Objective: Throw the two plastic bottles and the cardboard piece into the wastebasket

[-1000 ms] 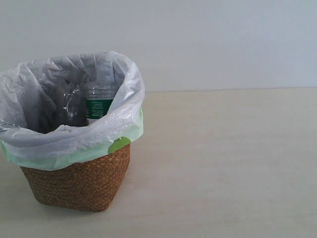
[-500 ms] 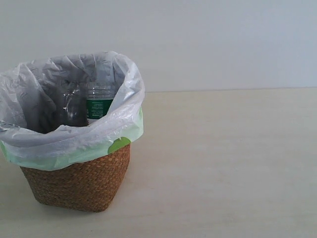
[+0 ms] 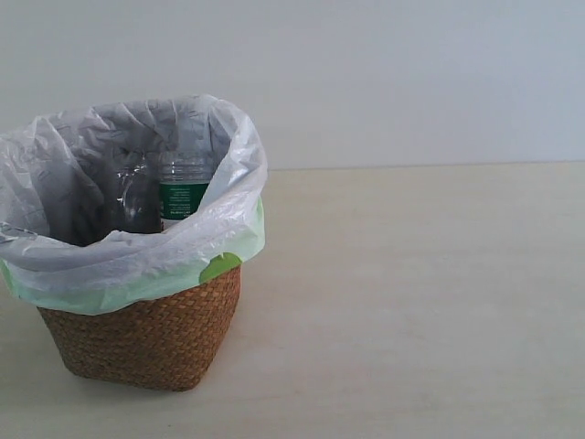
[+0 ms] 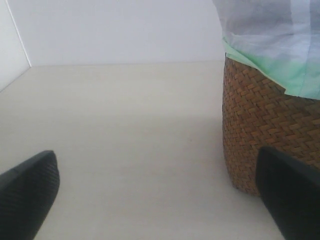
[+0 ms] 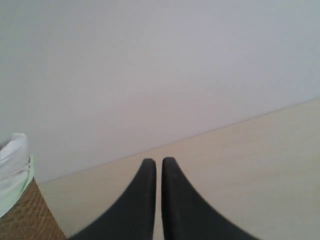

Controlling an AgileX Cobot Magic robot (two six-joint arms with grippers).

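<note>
1. Spread wide, the left gripper (image 4: 157, 200) holds nothing. Its two black ribbed fingers (image 4: 27, 192) sit at opposite edges of the left wrist view, with bare table (image 4: 130, 135) between them.
2. One of those fingers lies in front of the lower woven wall of the wastebasket (image 4: 260, 115), which stands just beside this gripper. Whether finger and wicker touch cannot be told.
3. Pressed together, the right gripper (image 5: 159, 167) shows its two black fingers meeting along a thin seam, with nothing between them. It points over the table toward the wall (image 5: 160, 65). A corner of the wastebasket (image 5: 25, 220) shows at the edge of the right wrist view, off to one side and apart from the fingertips.
4. In the exterior view the wastebasket (image 3: 146, 338) stands upright on the left part of the pale table (image 3: 411, 302). A white plastic bag (image 3: 119, 265) lines it, and the bag's green-tinted edge is folded down over the rim.
5. Both plastic bottles are inside the bag, side by side near its back. The green-labelled bottle (image 3: 183, 197) stands roughly upright. The second clear bottle (image 3: 132, 197) is just to its left, with no label to be made out.
6. Whatever lies lower in the bag is hidden by its front rim.
</note>
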